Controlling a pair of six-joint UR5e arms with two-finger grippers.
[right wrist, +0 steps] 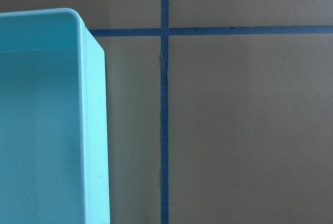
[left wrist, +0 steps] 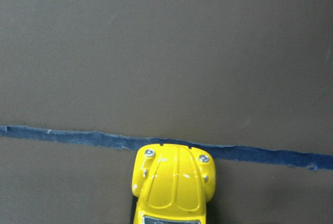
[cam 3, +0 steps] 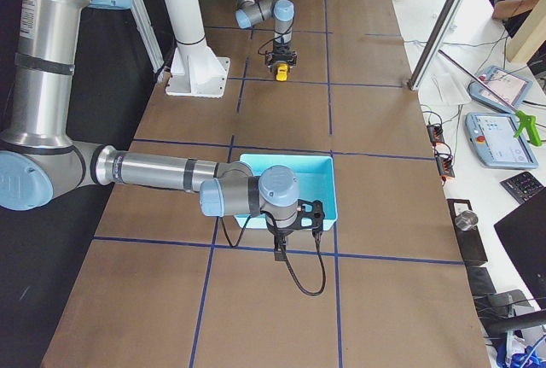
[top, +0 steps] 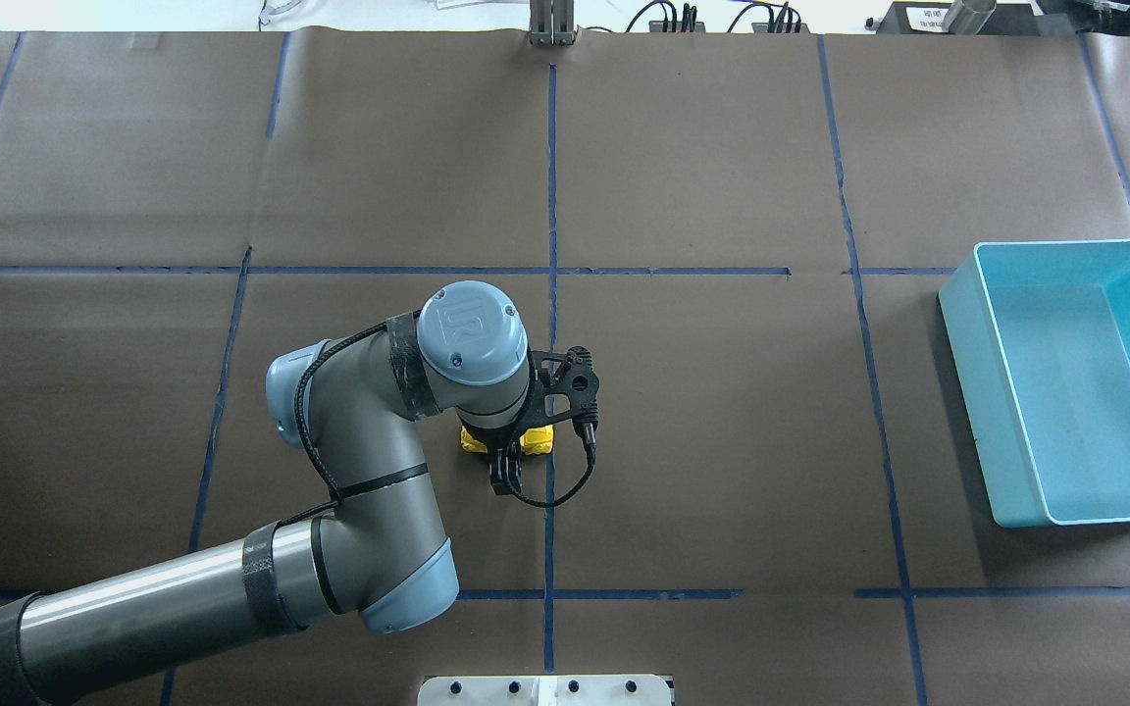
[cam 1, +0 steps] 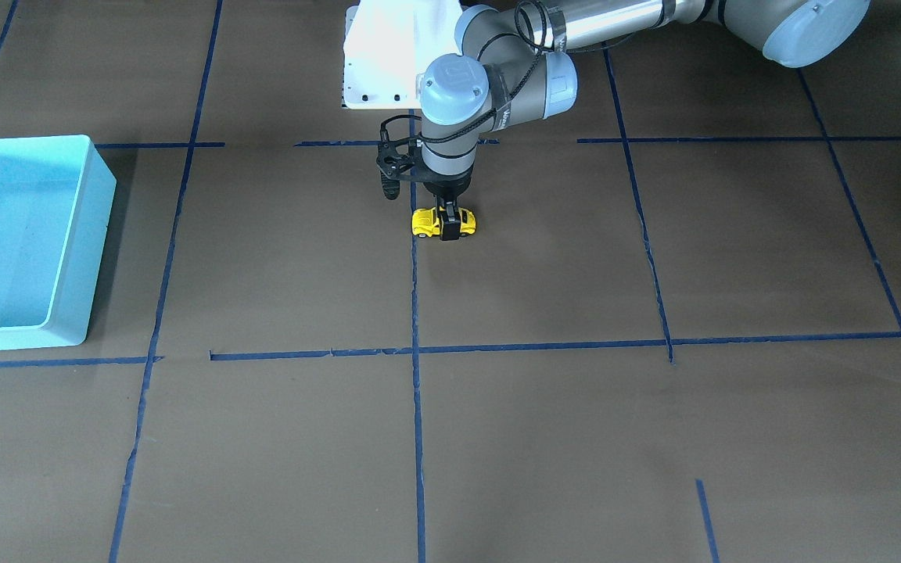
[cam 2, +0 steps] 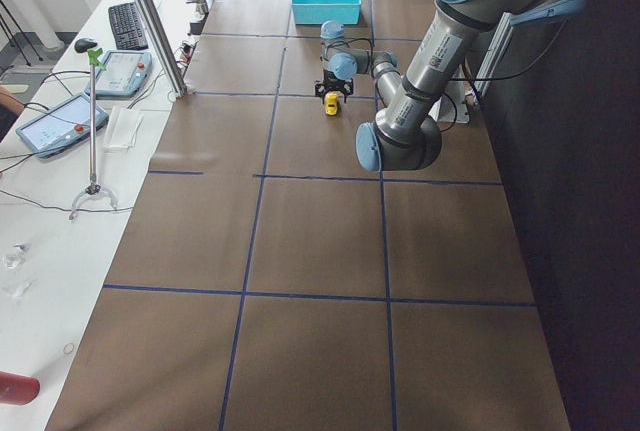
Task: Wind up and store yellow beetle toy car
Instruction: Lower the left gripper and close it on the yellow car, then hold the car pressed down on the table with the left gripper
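Observation:
The yellow beetle toy car (cam 1: pixel 424 223) stands on its wheels on the brown table, beside a blue tape line near the middle. My left gripper (cam 1: pixel 448 228) points straight down over it, its black fingers open astride the car's body. The left wrist view shows the car's yellow hood (left wrist: pixel 173 185) at the bottom edge, nose touching the tape. From overhead the wrist covers most of the car (top: pixel 538 441). My right gripper (cam 3: pixel 280 253) shows only in the exterior right view, hanging beside the light blue bin (cam 3: pixel 333 189); I cannot tell whether it is open or shut.
The light blue bin (top: pixel 965 378) sits far out on the robot's right side of the table, and its corner (right wrist: pixel 96 130) fills the left of the right wrist view. The white robot base plate (cam 1: pixel 372 66) lies behind the car. Blue tape lines grid the brown paper.

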